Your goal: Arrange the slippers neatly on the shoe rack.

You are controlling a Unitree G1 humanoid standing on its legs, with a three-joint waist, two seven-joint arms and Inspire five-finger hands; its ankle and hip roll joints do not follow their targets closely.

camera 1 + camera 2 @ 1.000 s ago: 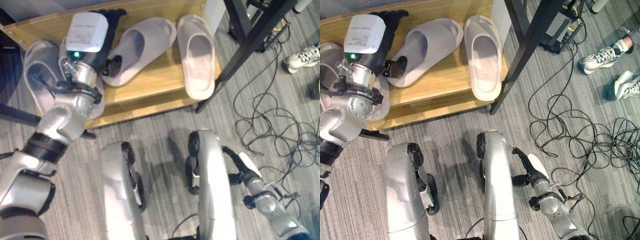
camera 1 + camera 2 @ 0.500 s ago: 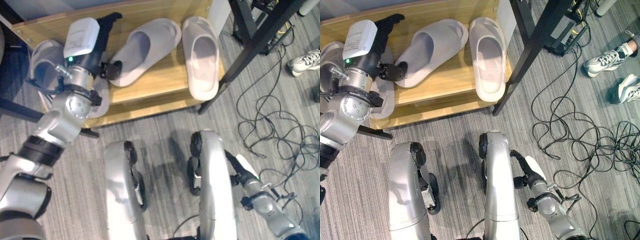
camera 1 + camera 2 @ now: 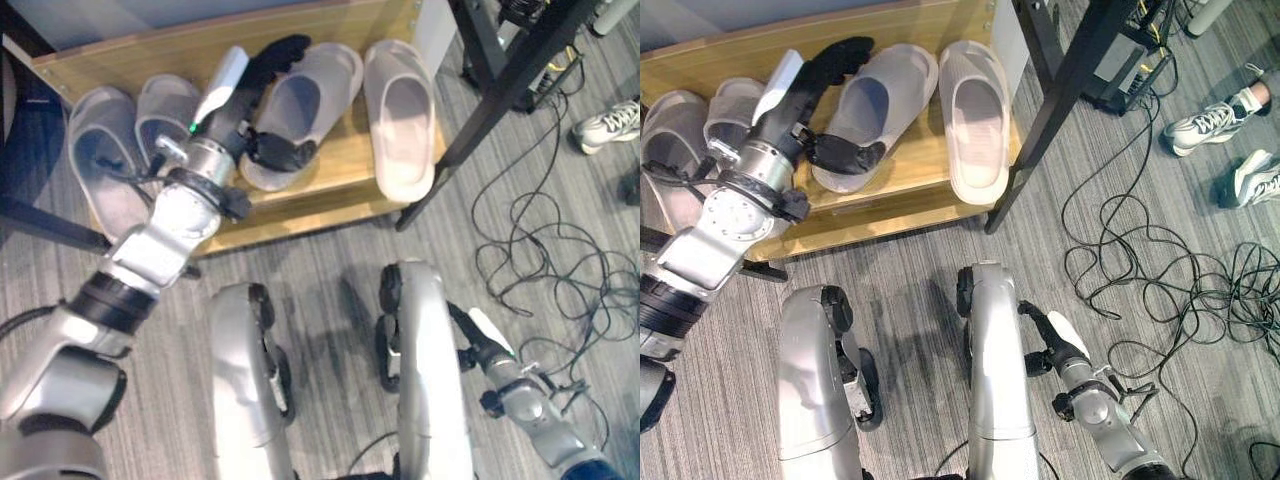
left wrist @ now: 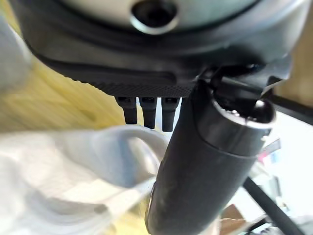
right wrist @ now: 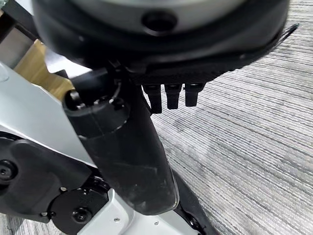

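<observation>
Four light grey slippers lie on the wooden shoe rack [image 3: 330, 180]. Two of them [image 3: 100, 160] [image 3: 168, 105] sit side by side at its left end. A third slipper [image 3: 310, 100] lies slanted in the middle, and the fourth [image 3: 400, 120] lies straight at the right end. My left hand [image 3: 255, 85] is at the slanted slipper, open. Its straight fingers [image 3: 835, 55] run along the slipper's left edge and its thumb [image 3: 845, 155] lies across the heel. The slipper [image 4: 73, 181] also appears under the thumb in the left wrist view. My right hand [image 3: 1060, 340] hangs low over the carpet, open and empty.
A black table frame [image 3: 480, 110] slants down just right of the rack. Loose cables [image 3: 560, 260] sprawl on the carpet at the right. A person's white sneakers [image 3: 1205, 115] stand at the far right. A dark bar [image 3: 40, 220] crosses at the rack's left.
My left hand has moved right, from over the left pair to the slanted third slipper. That slipper's heel has shifted right, so it lies less slanted. The right hand has stayed put.
</observation>
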